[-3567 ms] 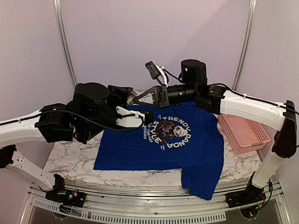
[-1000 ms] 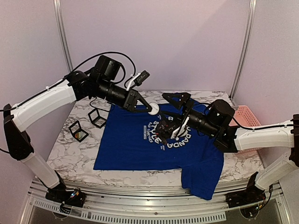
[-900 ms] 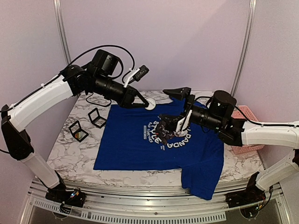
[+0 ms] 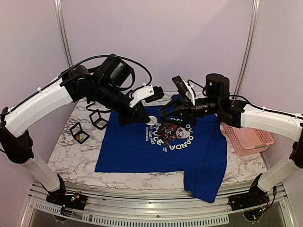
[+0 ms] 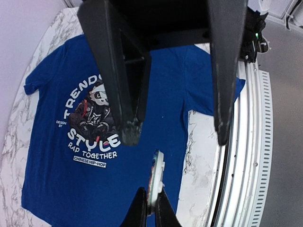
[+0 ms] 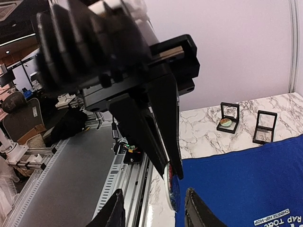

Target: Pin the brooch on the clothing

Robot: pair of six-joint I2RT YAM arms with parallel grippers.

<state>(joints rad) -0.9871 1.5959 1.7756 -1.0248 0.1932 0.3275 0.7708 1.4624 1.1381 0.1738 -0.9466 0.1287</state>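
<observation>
**Hovering Tip to Tip in Mid-Air**

Pinching the brooch (image 5: pixel 155 182) by its rim in the left pincer (image 4: pixel 151 120), fingers pressed together on it, in the air above the clothing (image 4: pixel 132 153). Showing the brooch only edge-on in both wrist views and as a small pale disc from overhead, leaving its face hard to make out. Facing it with the right pincer (image 5: pixel 175 138), fingers about half open; impossible to tell whether standing around the brooch or just short of it, or whether touching it at all. Leaving the royal-blue clothing spread flat on the marbled surface (image 4: pixel 71 158), one sleeve hanging over the near edge. Hiding the upper part of the chest print (image 4: pixel 177 135) behind both pincers in the overhead view. Framing the scene with two small black boxes (image 4: pixel 79 133) on the surface just beside the shirt's bottom hem, one showing a coloured speck inside, too small to identify, and a pink basket (image 4: pixel 242 149) on the right, its far end cut off behind the right arm (image 4: pixel 265 118).
</observation>
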